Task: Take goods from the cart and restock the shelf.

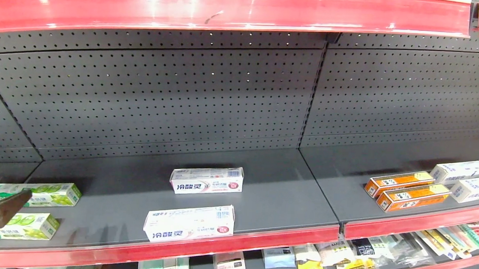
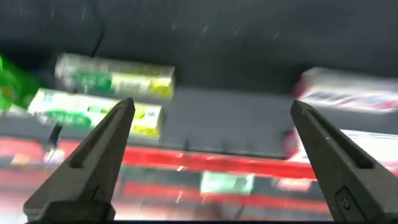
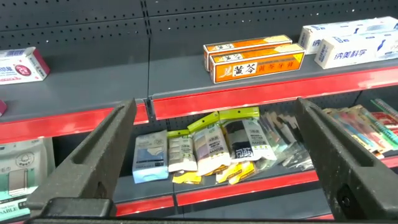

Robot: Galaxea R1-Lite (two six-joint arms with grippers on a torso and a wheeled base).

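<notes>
Two white toothpaste boxes [image 1: 206, 180] [image 1: 189, 223] lie on the middle of the grey shelf [image 1: 277, 192]. Two green boxes [image 1: 34, 193] [image 1: 25, 226] lie at its left end. My left gripper [image 2: 212, 104] hangs open and empty in front of the shelf edge, facing the green boxes [image 2: 115, 76] and the white boxes [image 2: 348, 90]. One of its dark fingers [image 1: 2, 212] shows at the left border of the head view, over the green boxes. My right gripper [image 3: 217, 104] is open and empty, held back from the shelf front.
Two orange boxes [image 1: 399, 182] [image 1: 412, 196] and two white boxes [image 1: 462, 170] [image 1: 473, 188] lie on the right shelf section. The lower shelf holds several packets [image 3: 205, 146]. A red shelf [image 1: 229, 8] overhangs above. A perforated panel [image 1: 164, 95] backs the shelf.
</notes>
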